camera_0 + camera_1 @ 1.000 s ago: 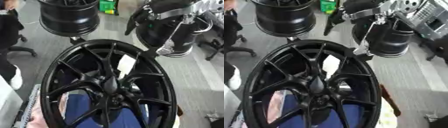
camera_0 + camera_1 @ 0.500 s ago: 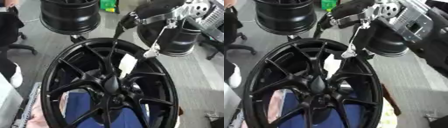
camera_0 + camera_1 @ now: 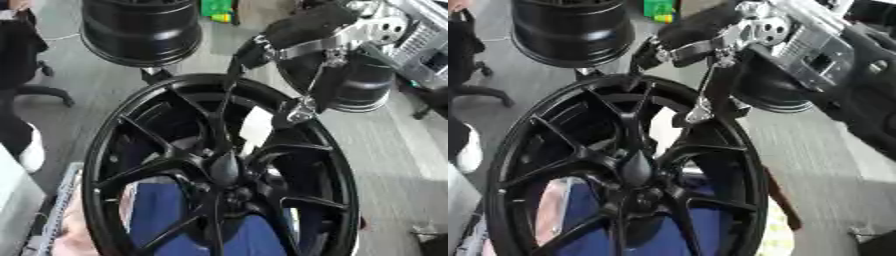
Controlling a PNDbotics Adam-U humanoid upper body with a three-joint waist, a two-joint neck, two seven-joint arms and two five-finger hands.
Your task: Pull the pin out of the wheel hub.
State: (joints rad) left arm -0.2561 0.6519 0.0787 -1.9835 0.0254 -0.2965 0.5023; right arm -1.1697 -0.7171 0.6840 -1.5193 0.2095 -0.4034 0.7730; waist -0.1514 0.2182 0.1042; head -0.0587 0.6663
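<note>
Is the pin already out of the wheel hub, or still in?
Cannot tell. The black hub shows no distinct pin, and the right hand is above it near the rim.

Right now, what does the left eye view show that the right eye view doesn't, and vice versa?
Only the left eye view: more of the grey surface at the lower left.

Only the right eye view: more of the black arm behind the silver joint housing of the right arm.

Both: the black wheel hub, its pointed centre piece, the right robot hand down over the upper rim, a white tag behind the spokes, two more black rims beyond.
</note>
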